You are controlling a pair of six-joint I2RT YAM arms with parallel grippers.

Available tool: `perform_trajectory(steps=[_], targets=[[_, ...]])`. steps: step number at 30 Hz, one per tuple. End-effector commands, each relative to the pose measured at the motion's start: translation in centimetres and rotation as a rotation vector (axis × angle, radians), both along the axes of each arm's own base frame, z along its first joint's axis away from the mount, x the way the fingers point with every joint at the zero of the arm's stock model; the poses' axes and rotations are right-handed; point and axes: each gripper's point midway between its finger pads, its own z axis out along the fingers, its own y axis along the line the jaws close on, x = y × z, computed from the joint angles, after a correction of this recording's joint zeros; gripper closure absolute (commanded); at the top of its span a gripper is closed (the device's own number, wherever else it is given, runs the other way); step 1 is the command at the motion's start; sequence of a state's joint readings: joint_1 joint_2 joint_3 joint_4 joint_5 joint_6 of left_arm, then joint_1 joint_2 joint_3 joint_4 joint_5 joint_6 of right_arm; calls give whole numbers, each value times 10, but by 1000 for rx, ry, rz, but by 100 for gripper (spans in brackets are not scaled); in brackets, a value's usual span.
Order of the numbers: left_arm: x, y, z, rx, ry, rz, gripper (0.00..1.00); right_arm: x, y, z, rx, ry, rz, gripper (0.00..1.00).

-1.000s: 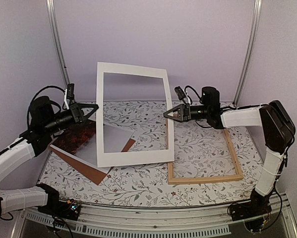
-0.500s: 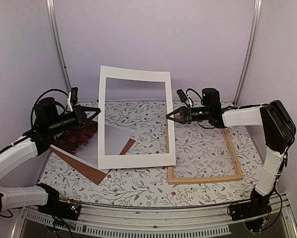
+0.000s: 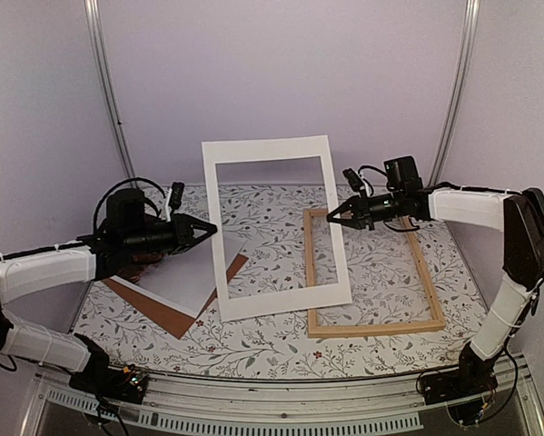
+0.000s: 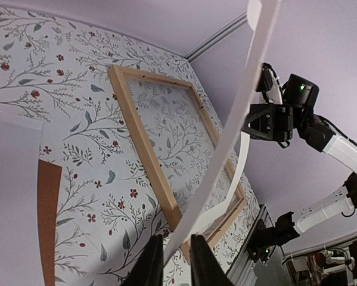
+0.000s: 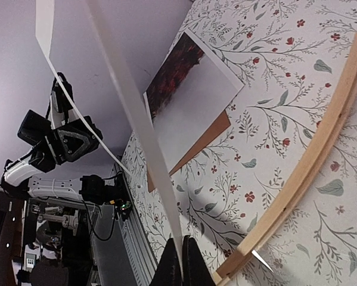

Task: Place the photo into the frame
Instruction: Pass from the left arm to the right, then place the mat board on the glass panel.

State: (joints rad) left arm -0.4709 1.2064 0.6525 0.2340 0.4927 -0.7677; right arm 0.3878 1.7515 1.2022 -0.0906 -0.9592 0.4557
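The white mat (image 3: pixel 281 304) with a cut-out window hangs tilted in the air between my grippers. My left gripper (image 3: pixel 208 232) is slightly open at its left edge, and the right gripper (image 3: pixel 335 221) is shut on its right edge. The light wood frame (image 3: pixel 371 329) lies flat at the right, its left side behind the mat. The photo (image 3: pixel 176 286) lies at the left on the brown backing board (image 3: pixel 163 315), its dark end hidden under my left arm. In the right wrist view the photo (image 5: pixel 190 101) shows whole, beyond the mat (image 5: pixel 130 113) and my shut gripper (image 5: pixel 179 253). In the left wrist view the mat (image 4: pixel 238 101) runs down into my gripper (image 4: pixel 174 253), above the frame (image 4: pixel 145 149).
The table has a floral cloth (image 3: pixel 272 213). Metal rails (image 3: pixel 108 82) stand at the back corners, and walls close in on both sides. The table's near edge has a metal strip (image 3: pixel 281 400).
Both grippers have carried the mat to the right, so it now overlaps the frame's left side. My left arm has stretched out over the photo. The photo, board and frame have not moved.
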Motion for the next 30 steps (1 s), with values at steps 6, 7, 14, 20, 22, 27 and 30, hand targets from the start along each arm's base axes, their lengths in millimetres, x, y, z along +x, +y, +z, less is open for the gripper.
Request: perform_trajectory(steps=[6,7,14,20,22,27,30], targets=[[12,-24,-22,131,4,13,50,-1,-103,-20,-177,78,-144,100],[13,-24,-26,153,8,18,46,1,-113,-28,-206,87,-168,100],[16,-19,-36,249,10,49,38,2,-150,-72,-431,144,-264,100],[19,-18,-37,287,1,54,38,0,-169,-88,-551,164,-307,99],[20,-20,-38,293,-1,51,38,-1,-170,-89,-560,168,-310,97],[20,-25,-40,304,-1,36,38,1,-173,-92,-575,161,-312,97],[20,-27,-41,309,-1,34,38,3,-175,-87,-588,131,-327,99]])
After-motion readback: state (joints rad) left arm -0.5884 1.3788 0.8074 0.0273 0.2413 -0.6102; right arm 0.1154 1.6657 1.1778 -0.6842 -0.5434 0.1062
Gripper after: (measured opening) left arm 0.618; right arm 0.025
